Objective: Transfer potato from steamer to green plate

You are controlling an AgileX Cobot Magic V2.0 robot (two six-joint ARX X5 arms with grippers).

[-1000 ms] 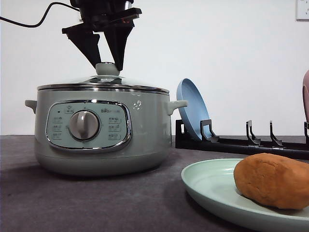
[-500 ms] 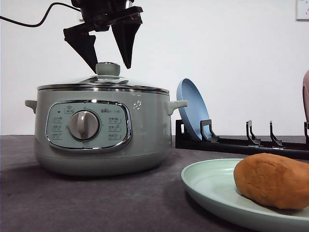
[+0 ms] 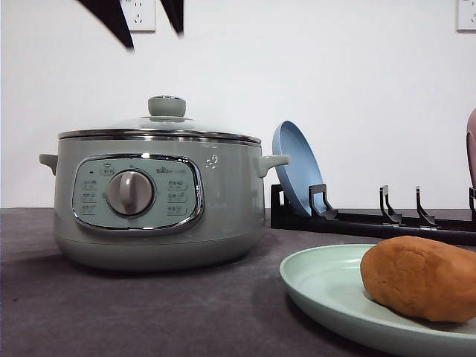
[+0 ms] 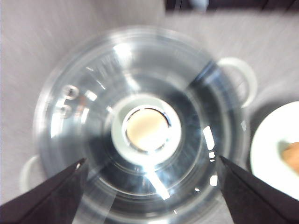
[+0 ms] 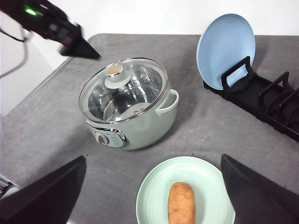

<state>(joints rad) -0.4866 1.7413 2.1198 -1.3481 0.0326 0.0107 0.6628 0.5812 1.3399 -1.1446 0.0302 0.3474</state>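
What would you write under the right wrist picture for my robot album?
Potato rests on the green plate beside the lidded steamer.

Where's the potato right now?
The potato lies on the green plate, front right of the lidded steamer in the right wrist view.

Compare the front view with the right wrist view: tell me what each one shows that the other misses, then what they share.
Front view alone: a wall socket behind the left claw, and the pinkish plate's edge at far right.

Right wrist view alone: a look down through the glass lid into the steamer's bare metal interior, the potato's full oblong length, and the green plate from above.

Both: the steamer with lid on, the potato lying on the green plate, the blue plate upright in the black rack, and the left claw open above the pot.
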